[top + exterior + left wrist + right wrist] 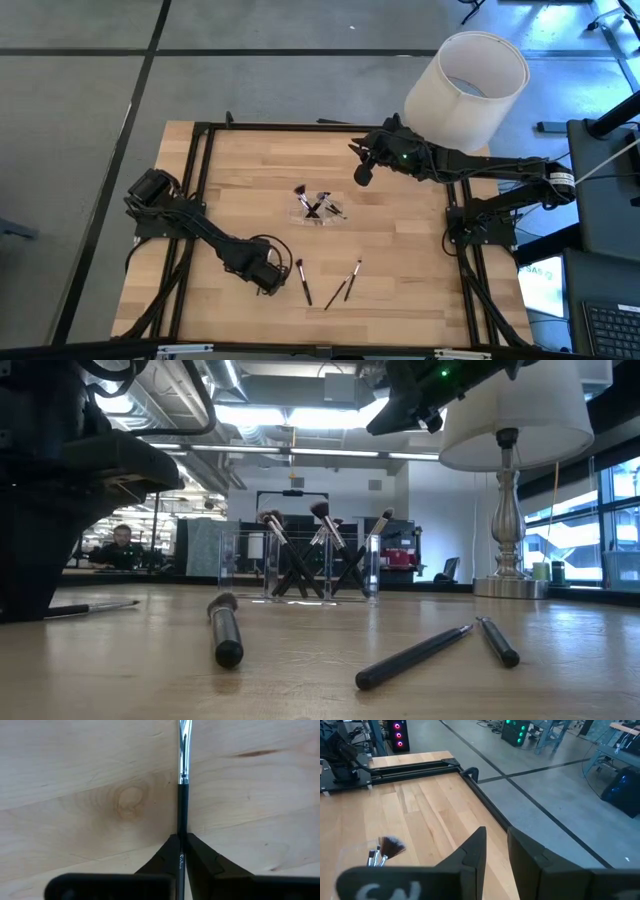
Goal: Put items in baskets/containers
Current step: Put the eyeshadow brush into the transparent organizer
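My left gripper (pixel 272 280) is low over the near-left part of the table, shut on a thin dark brush (pixel 182 805) with a silver ferrule. In the low view that brush (pixel 95 607) sticks out beside the arm. One loose brush (pixel 302 281) lies flat just right of the gripper, and two more (pixel 345 283) lie side by side farther right. A clear holder (pixel 318 211) stands mid-table with several brushes leaning in it (pixel 300 565). My right gripper (pixel 362 175) hangs open and high over the far-right side, holding nothing (pixel 496 845). My left gripper pinches the brush's dark handle (pixel 181 832) between its two fingertips, coming from above and pointing down. The handle runs straight out through the fingers, with the ferrule end reaching away over the wood. Whether it is lifted clear of the table I cannot tell.
A big white lampshade (pixel 465 90) stands at the far-right corner on a slim stand (pixel 510 510), close behind my right arm. A black frame rail (pixel 205 180) borders the wood. Bare wood lies between the holder and the loose brushes.
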Robot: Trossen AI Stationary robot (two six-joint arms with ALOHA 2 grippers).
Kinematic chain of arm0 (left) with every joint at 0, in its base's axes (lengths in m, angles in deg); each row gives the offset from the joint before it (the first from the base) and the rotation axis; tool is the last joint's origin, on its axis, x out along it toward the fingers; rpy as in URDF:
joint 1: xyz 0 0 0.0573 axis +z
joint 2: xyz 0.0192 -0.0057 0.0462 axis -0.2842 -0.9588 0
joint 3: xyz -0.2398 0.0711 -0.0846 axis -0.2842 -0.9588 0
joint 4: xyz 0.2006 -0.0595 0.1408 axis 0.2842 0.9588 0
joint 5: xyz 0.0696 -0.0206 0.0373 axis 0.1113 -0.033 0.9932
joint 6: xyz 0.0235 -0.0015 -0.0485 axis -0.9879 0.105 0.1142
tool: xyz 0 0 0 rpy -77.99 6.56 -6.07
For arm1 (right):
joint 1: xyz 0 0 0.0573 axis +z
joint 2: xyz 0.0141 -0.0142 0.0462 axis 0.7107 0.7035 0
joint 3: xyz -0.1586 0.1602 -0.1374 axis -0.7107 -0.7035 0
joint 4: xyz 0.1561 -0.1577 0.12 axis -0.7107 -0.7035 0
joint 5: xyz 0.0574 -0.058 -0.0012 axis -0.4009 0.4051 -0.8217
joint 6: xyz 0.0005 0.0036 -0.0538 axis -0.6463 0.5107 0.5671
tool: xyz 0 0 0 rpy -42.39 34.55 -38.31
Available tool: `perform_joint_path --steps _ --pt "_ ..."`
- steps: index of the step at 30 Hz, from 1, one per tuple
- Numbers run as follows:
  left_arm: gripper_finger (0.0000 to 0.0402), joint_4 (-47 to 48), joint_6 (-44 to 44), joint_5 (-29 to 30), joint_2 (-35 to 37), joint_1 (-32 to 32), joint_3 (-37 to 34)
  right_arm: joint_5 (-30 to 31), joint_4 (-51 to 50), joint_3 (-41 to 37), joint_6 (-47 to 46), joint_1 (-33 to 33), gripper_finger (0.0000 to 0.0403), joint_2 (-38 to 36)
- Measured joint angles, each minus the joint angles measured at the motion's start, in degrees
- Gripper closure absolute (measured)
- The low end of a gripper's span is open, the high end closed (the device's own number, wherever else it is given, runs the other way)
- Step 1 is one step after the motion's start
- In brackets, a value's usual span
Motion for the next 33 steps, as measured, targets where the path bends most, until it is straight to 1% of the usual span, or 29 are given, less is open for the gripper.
perform_joint_path --steps 6,24,30,33 --pt "0.0382 0.2 0.0 0.2 0.0 0.0 0.0 0.0 0.0 0.0 0.0 0.0 0.0324 0.0" --pt "0.0384 0.3 0.0 1.3 0.0 0.0 0.0 0.0 -0.1 0.0 1.0 0.0 0.0324 0.0" --pt "0.0384 1.3 -2.3 4.3 -0.3 -0.1 0.9 0.0 0.8 0.0 1.2 0.0 0.0324 0.0" --pt "0.0384 2.9 -3.1 8.9 -0.7 0.1 1.5 0.0 1.1 0.0 1.2 0.0 0.0324 0.0"
